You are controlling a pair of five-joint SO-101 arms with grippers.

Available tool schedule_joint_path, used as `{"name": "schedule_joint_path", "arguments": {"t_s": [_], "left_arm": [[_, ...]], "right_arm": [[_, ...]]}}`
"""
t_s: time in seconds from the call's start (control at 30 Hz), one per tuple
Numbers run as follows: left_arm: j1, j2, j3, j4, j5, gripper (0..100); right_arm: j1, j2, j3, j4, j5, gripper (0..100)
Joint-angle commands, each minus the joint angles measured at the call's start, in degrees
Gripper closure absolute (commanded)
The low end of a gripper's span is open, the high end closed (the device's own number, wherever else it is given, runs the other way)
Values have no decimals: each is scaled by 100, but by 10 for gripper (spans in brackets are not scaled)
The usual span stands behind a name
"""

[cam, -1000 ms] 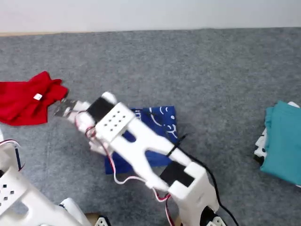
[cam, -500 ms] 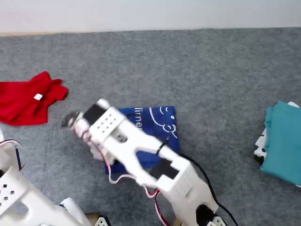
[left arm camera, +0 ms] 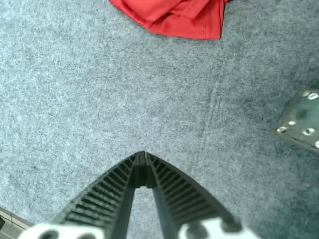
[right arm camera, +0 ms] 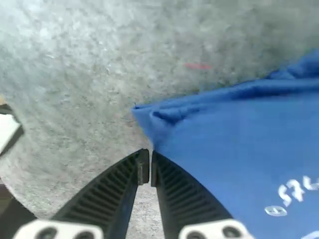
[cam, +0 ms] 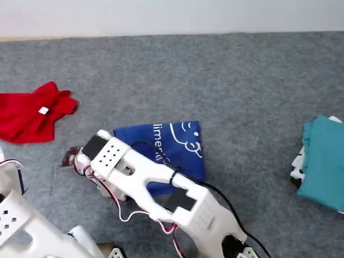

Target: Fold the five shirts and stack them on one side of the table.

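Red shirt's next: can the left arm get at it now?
Probably yes: the red shirt lies on open carpet ahead of the left gripper, nothing between; its shut fingers must open first.

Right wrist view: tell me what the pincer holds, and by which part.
Nothing that I can see: the right pincer is shut with no cloth between its tips, just beside the blue shirt's edge.

Red shirt (cam: 29, 115); blue shirt (cam: 183, 142), seemingly white-printed.

Grey felt-like cloth covers the whole surface (cam: 252, 80); a pale wall (cam: 172, 16) runs along its far edge; light is soft and even.
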Motion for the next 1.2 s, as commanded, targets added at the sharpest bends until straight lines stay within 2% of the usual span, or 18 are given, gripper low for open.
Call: {"name": "schedule_joint_path", "arguments": {"t_s": [0.0, 0.23, 0.5, 0.83, 1.17], "left_arm": [[9, -44, -13, -114, 35, 996], [18, -44, -13, -114, 35, 996], [18, -62, -13, -114, 35, 996], [18, -79, 303, -114, 35, 996], [18, -79, 286, -193, 35, 996]], "right_arm": [[295, -857, -26, 215, 62, 988], [637, -840, -18, 215, 70, 988], [110, -409, -18, 171, 26, 988], [-101, 514, -53, -92, 26, 988], [-127, -497, -53, 207, 44, 988]]}}
